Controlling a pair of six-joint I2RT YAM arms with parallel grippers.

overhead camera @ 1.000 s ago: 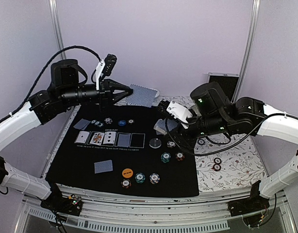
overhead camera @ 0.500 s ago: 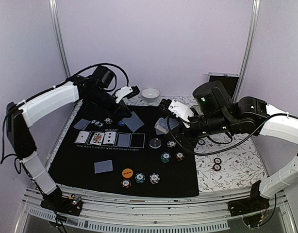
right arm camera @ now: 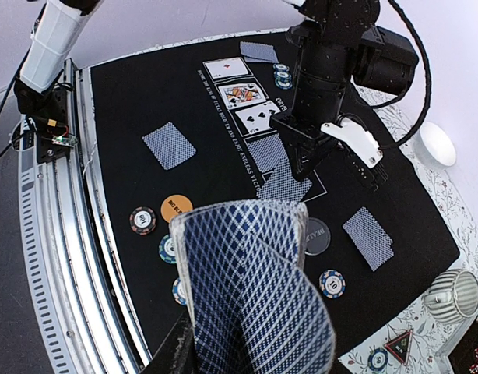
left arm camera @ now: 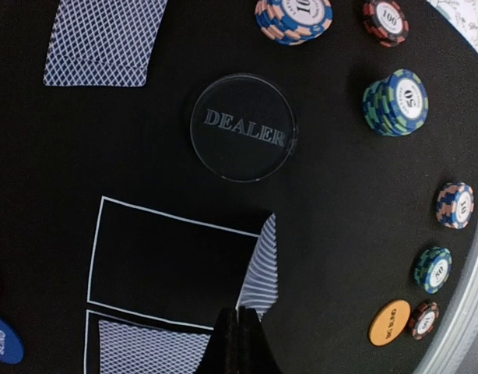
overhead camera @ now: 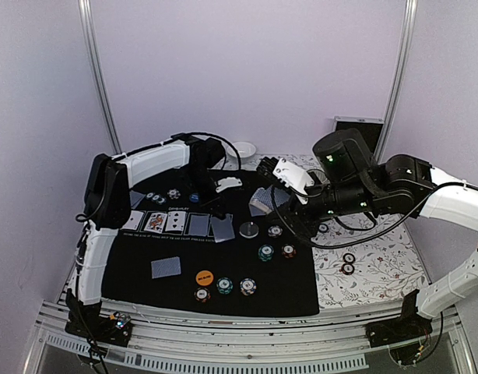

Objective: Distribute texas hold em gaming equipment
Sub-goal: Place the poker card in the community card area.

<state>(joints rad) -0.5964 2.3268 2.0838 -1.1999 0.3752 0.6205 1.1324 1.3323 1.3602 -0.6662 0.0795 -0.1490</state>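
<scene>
Listing the black felt (overhead camera: 114, 269) on the bench, left to right.

1. Far-left card (overhead camera: 131, 199), face down, with striped chips (overhead camera: 157, 199) just beside it. A near card (overhead camera: 166, 267) also lies face down. Both read as dealt hands by their placing.
2. Community row (overhead camera: 165, 223): three faces up and one back up, each in its printed box.
3. Left tool (left arm camera: 239, 331): jaws pressed together on the edge of a fifth card (left arm camera: 259, 265), which stands tilted over the last box (left arm camera: 169, 257). It is held low, probably so the card can drop flat inside the outline.
4. Dealer button (left arm camera: 242, 127), clear, lying just beyond that box to mark the deal.
5. Orange disc (overhead camera: 205, 276) and chip stacks (overhead camera: 225, 286) near the front edge, grouped as one player's stake.
6. Right tool (right arm camera: 188, 354): closed around the fanned deck (right arm camera: 254, 288) and carried above the felt's right part, likely as supply for further deals.
7. Loose chips (overhead camera: 348, 263) on the floral cloth (overhead camera: 379, 269), apparently not yet shared out.
</scene>
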